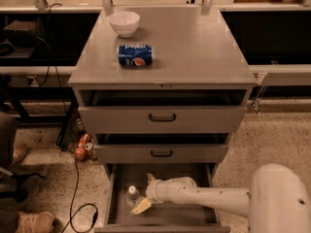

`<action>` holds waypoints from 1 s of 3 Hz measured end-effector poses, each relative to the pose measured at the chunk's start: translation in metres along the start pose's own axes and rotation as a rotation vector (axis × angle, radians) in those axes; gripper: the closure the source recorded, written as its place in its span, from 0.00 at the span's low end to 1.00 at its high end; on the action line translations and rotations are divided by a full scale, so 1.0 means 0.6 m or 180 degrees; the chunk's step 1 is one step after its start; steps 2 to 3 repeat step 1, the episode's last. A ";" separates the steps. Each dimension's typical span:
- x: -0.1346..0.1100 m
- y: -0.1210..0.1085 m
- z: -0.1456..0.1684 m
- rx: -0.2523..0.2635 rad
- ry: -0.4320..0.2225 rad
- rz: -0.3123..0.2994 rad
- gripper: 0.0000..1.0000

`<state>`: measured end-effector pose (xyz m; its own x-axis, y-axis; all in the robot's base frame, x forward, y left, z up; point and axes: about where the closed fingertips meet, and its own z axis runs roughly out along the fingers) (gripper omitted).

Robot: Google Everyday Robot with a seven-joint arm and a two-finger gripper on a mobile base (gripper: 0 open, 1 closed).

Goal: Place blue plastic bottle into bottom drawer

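The blue plastic bottle (132, 197), clear with a white cap, stands upright on the floor of the open bottom drawer (170, 216), at its left side. My gripper (146, 192) is inside the drawer just right of the bottle. It is open: one finger points back and the other (142, 207), yellowish, points forward. The bottle sits just off the fingers and is not held. My white arm (214, 198) reaches in from the lower right.
On the cabinet top (194, 47) lie a blue Pepsi can (135, 55) on its side and a white bowl (124, 23). The two upper drawers (162, 118) are slightly open. Cables and cans (82, 147) lie on the floor at the left, by a person's shoes (29, 222).
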<state>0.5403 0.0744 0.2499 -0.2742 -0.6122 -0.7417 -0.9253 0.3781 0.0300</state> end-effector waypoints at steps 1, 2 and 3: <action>0.053 -0.035 -0.075 0.0167 -0.0047 0.0248 0.00; 0.053 -0.035 -0.075 0.0167 -0.0047 0.0248 0.00; 0.053 -0.035 -0.075 0.0167 -0.0047 0.0248 0.00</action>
